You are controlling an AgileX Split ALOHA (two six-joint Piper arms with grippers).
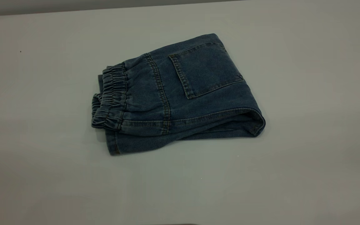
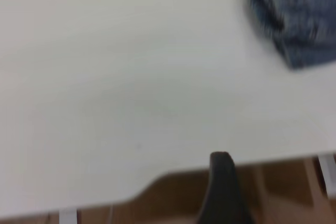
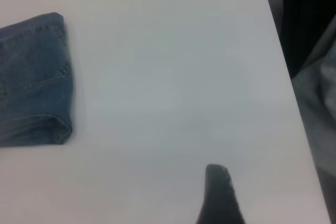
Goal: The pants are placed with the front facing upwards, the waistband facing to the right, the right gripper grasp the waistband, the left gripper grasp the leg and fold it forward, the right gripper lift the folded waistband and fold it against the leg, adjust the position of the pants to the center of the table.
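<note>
The pants (image 1: pixel 198 93) lie folded into a compact packet near the middle of the table (image 1: pixel 308 162), with the patch back pocket facing up. The gathered waistband (image 1: pixel 111 97) sits on top at the packet's left end, over the leg hems. Neither gripper shows in the exterior view. A dark part of my left gripper (image 2: pixel 223 192) hangs over the table's edge, far from the pants' corner (image 2: pixel 299 19). A dark part of my right gripper (image 3: pixel 219 195) is above bare table, well apart from the folded end of the pants (image 3: pixel 34 82). Nothing is held.
In the left wrist view the table's edge runs above a brown floor (image 2: pixel 173 198), with a pale frame leg (image 2: pixel 328 174) showing. In the right wrist view the table's side edge borders dark and grey shapes (image 3: pixel 310 35).
</note>
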